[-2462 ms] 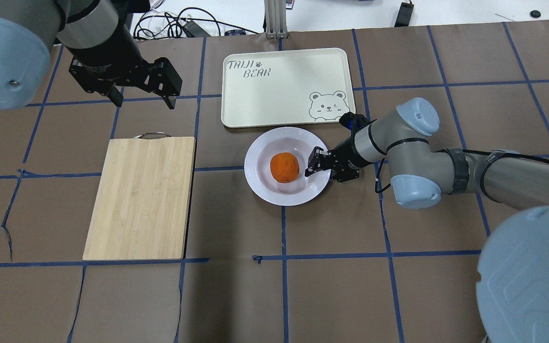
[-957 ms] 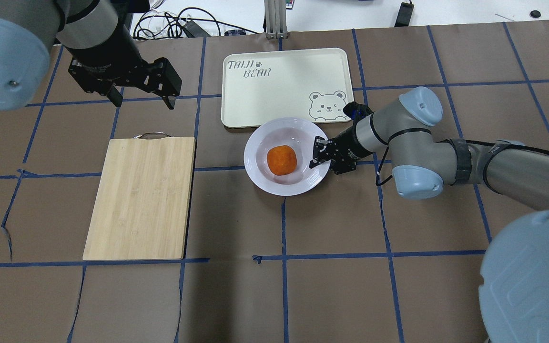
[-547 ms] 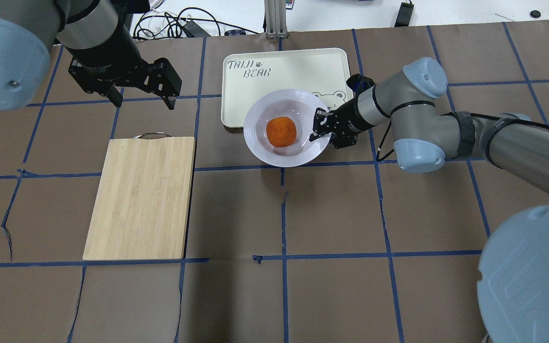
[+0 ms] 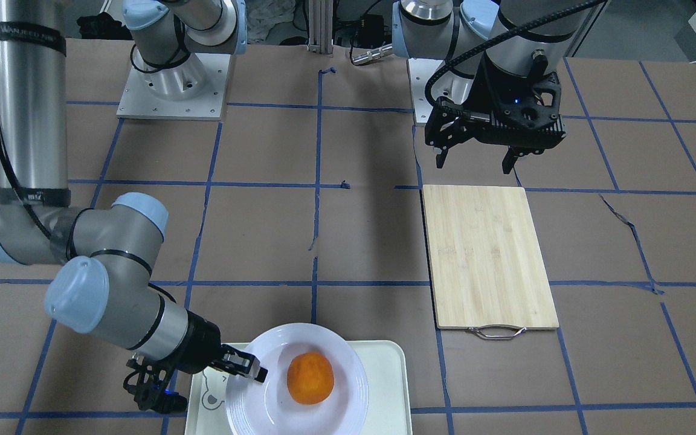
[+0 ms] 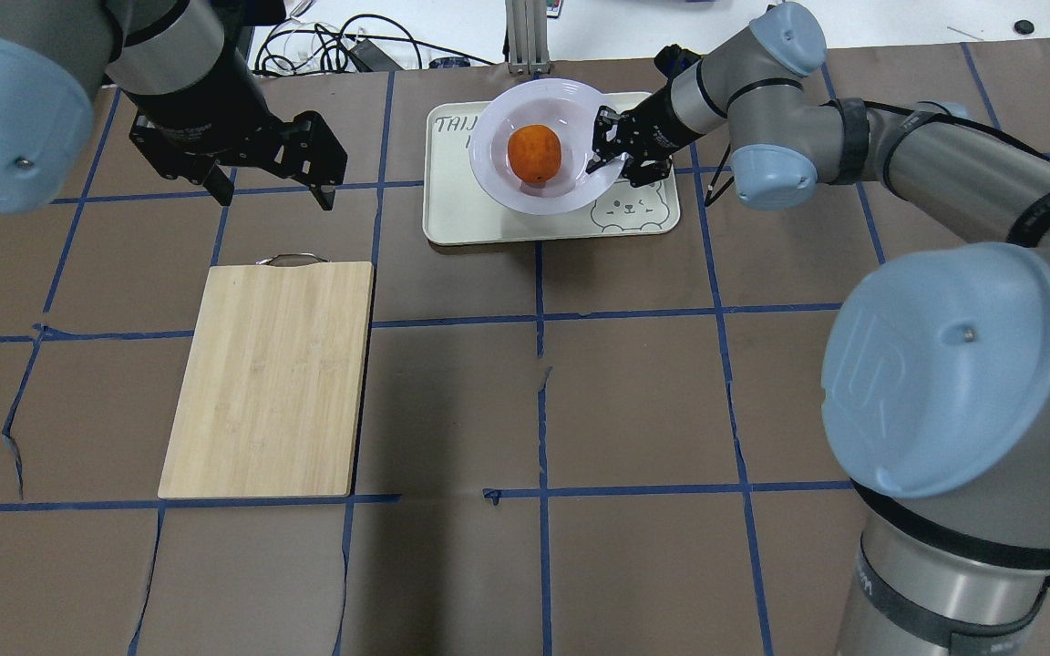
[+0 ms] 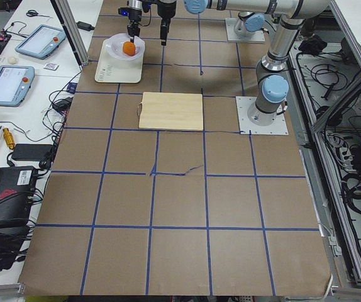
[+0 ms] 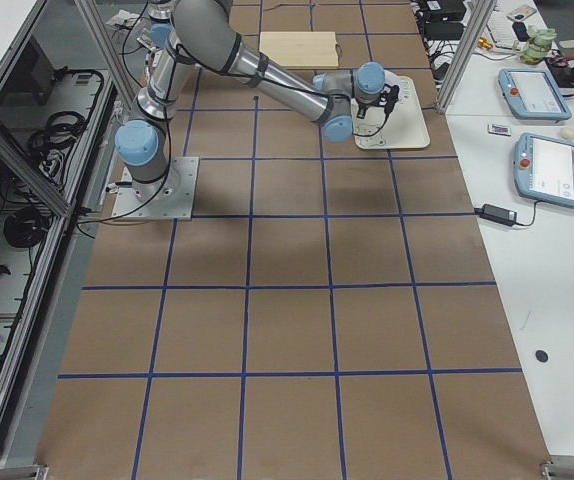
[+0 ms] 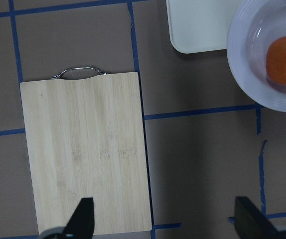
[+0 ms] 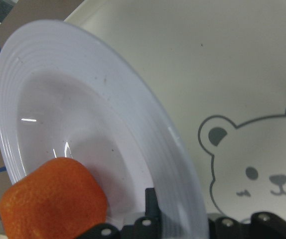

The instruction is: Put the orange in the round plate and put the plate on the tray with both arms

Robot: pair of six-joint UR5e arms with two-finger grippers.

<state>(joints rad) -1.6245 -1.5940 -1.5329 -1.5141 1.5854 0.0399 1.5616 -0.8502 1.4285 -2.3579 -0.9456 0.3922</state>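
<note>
The orange [image 5: 534,153] lies in the sunken centre of the round plate [image 5: 491,170]. My right gripper [image 5: 605,146] is shut on the plate's right rim and holds it slightly tilted above the tray [image 5: 461,219], over its far half. In the right wrist view the plate [image 9: 83,99] and orange [image 9: 53,201] hang to the left of the tray's bear drawing [image 9: 252,169]. From the front the plate [image 4: 275,347] covers the tray's [image 4: 387,386] middle. My left gripper [image 5: 265,178] hovers open and empty left of the tray, beyond the cutting board.
A bamboo cutting board [image 5: 270,378] with a metal handle lies on the table's left side, below my left gripper. Cables and a metal post [image 5: 525,36] sit just past the table's far edge behind the tray. Brown paper with blue tape lines covers the table.
My right gripper has lifted the plate with the orange off the table and carried it away from me to above the tray. The left arm has stayed still.
</note>
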